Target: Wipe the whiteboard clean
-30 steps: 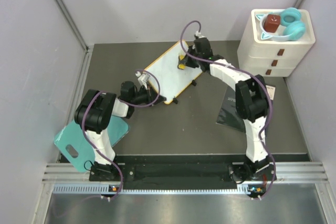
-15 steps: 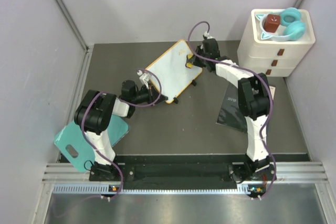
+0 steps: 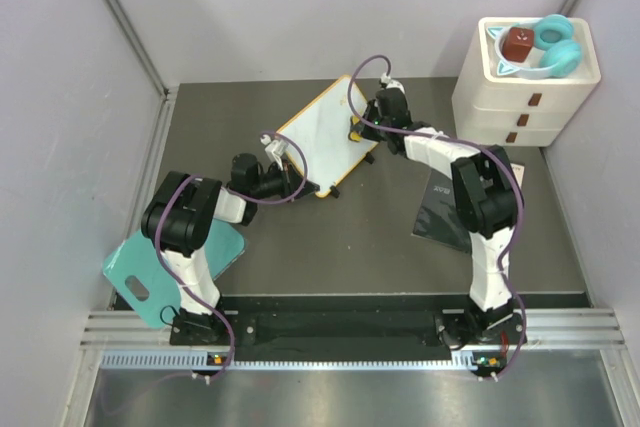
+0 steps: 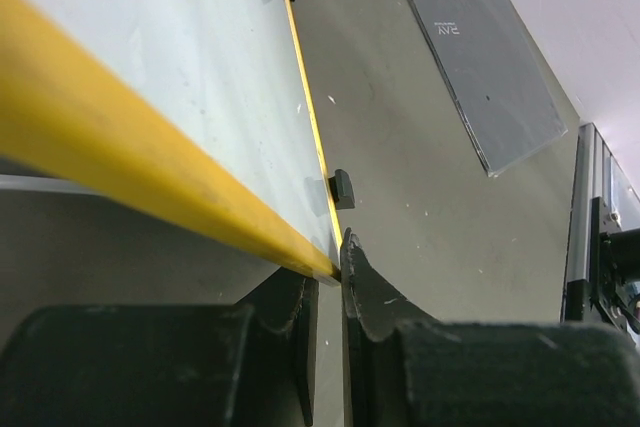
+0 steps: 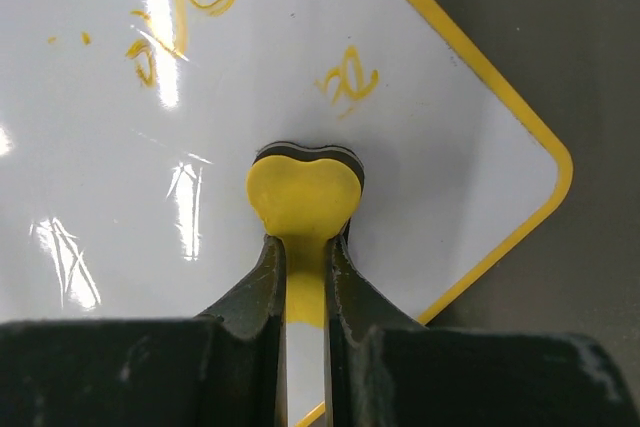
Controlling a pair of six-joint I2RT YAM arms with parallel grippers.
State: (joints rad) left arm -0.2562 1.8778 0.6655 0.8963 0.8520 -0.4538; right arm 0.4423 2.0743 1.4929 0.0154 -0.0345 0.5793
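Note:
The whiteboard (image 3: 320, 132), white with a thin yellow frame, lies diagonally at the table's middle back. Orange scribbles (image 5: 347, 81) remain on it near one rounded corner. My left gripper (image 3: 300, 185) is shut on the whiteboard's yellow frame (image 4: 150, 167) at its near corner, fingertips (image 4: 352, 265) pinching the edge. My right gripper (image 3: 357, 128) hovers over the board's right side, shut on a yellow heart-shaped eraser (image 5: 304, 197) that presses flat on the white surface (image 5: 100, 147) just below the scribbles.
A dark sheet with a white label (image 3: 445, 202) lies right of the board, also in the left wrist view (image 4: 470, 47). A white drawer unit (image 3: 525, 87) holding teal headphones stands back right. A teal cutting board (image 3: 165, 265) overhangs the front left. Walls close in on both sides.
My right gripper swept the eraser toward the board's far right corner, then came back slightly left and nearer. The left gripper kept its hold on the frame.

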